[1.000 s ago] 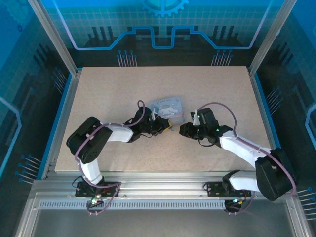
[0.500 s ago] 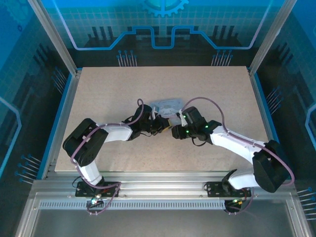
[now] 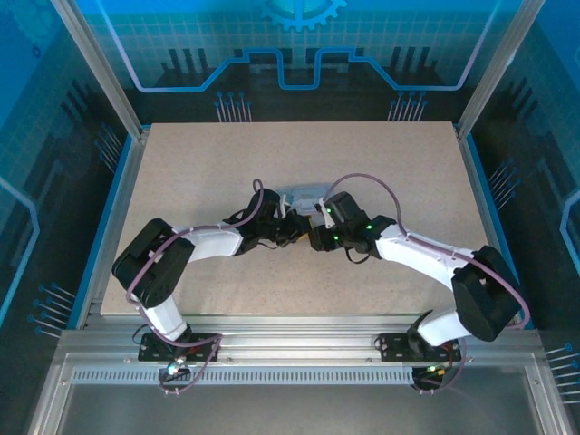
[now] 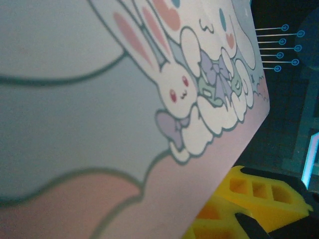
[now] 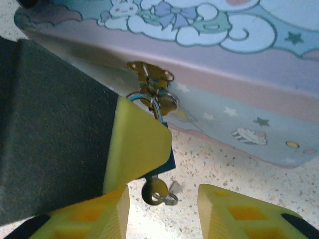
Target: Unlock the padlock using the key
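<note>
Pastel cartoon tin [image 3: 304, 192] lying near the middle of the speckled table [image 3: 199, 163], brass hasp [image 5: 149, 73] sitting on its pink front edge, printed rabbit [image 4: 172, 87] showing on its lid, blue panels [image 3: 299, 54] enclosing the table.

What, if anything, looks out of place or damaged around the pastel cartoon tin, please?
Nothing stands out. The pale blue-lavender cartoon tin looks undamaged; the small dark padlock hangs from its gold hasp, with the round-headed metal key in its underside, between the right arm's yellow fingers.

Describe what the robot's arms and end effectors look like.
The left arm and right arm have white links, black joints and a lilac cable looping alongside. The right arm carries small green lights. The right end effector has blocky yellow fingers.
</note>
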Tool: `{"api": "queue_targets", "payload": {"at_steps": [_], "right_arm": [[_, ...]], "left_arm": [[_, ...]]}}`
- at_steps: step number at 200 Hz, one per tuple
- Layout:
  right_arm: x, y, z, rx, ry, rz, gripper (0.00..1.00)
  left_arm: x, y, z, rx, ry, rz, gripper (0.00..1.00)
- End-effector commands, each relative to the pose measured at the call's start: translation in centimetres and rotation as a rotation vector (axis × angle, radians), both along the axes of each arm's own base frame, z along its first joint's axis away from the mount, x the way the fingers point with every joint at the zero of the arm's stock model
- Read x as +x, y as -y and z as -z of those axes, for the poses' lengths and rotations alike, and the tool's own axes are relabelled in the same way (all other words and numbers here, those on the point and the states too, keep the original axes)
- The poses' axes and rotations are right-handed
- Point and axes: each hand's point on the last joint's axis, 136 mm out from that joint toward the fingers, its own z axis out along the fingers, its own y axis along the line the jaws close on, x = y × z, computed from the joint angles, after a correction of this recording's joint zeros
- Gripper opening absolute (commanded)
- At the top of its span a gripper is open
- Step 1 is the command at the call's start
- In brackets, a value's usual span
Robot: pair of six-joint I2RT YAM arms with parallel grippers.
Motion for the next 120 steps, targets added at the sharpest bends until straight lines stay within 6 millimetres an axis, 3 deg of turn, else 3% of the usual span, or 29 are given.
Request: {"api": "queue_targets", "payload": {"at_steps": [1,120], "right_arm": [[0.4,-1.0,-0.8,0.004,0.025,-0.031,0.42],[0.6,-1.7,0.3,-0.016,0.012,-0.048,0.37]], "left_arm": [[0.2,0.7,-2.2,-0.039,0.048,0.032,0.06],[0.4,0.7,-2.4,-0.051,0.045,0.029,0.06]]}}
